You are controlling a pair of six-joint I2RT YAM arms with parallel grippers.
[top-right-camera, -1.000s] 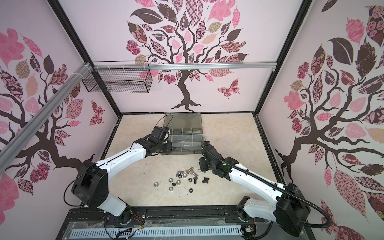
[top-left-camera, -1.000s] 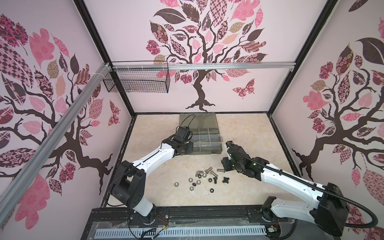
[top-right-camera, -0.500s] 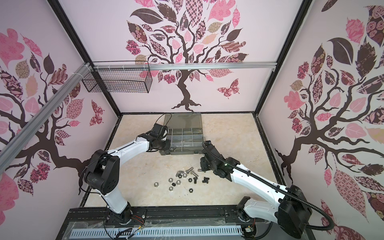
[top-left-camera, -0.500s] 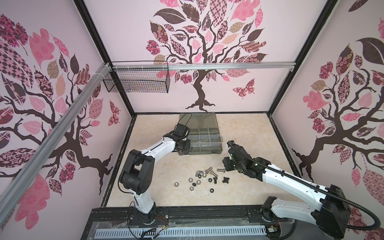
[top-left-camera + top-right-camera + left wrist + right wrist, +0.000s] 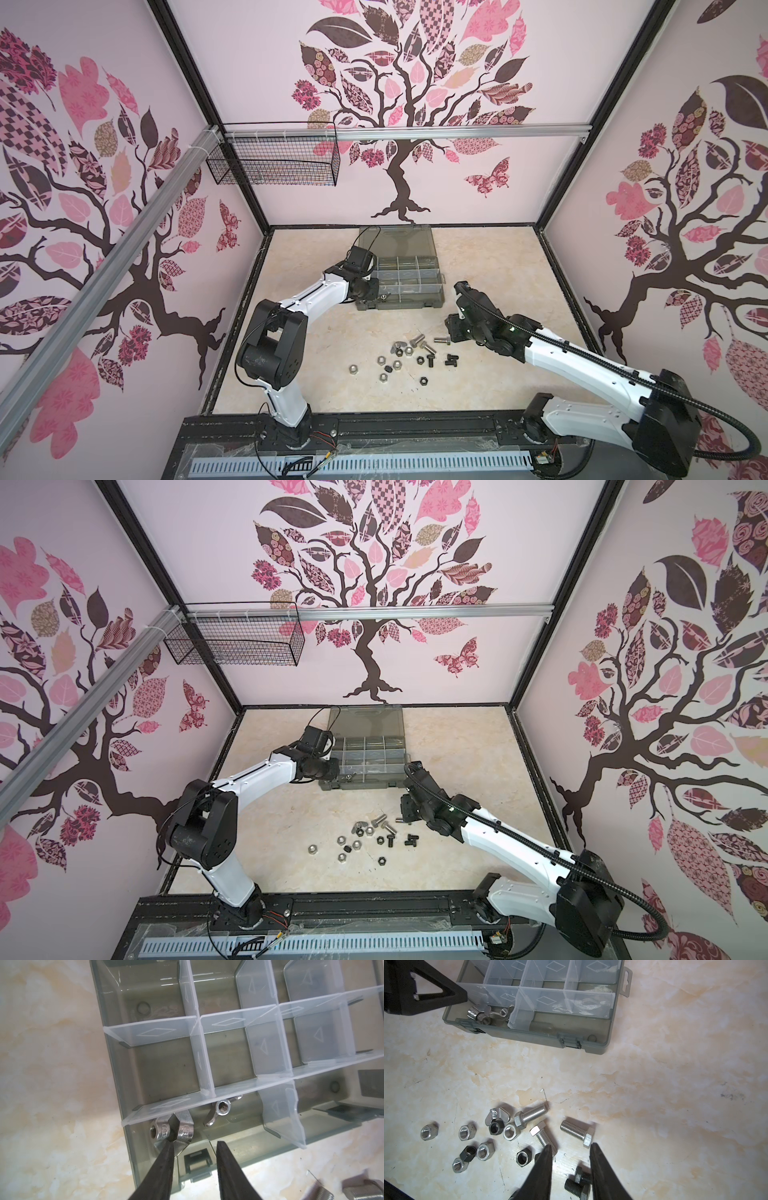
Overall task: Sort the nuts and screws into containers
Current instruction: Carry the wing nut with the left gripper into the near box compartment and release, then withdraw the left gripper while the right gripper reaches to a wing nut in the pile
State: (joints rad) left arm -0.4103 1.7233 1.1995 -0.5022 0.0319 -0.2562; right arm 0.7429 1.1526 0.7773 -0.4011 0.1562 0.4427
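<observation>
While the left gripper (image 5: 196, 1134) holds its fingers spread over the front-left compartment (image 5: 239, 1128) of the organiser case (image 5: 116, 1059), two wing nuts (image 5: 221, 1108) lie inside, one at a fingertip with its bore sideways. Further right, nuts (image 5: 467, 1132) and screws (image 5: 532, 1115) lie flat on the bench (image 5: 654, 1084), one silver screw (image 5: 576, 1131) with its head toward the spread, empty fingers of the right gripper (image 5: 571, 1145).

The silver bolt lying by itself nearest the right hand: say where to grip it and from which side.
Take the silver bolt by its threaded shaft, mid-length, with the right hand coming straight down and closing across the shaft. It lies flat on the table, with bare table along both long sides.
</observation>
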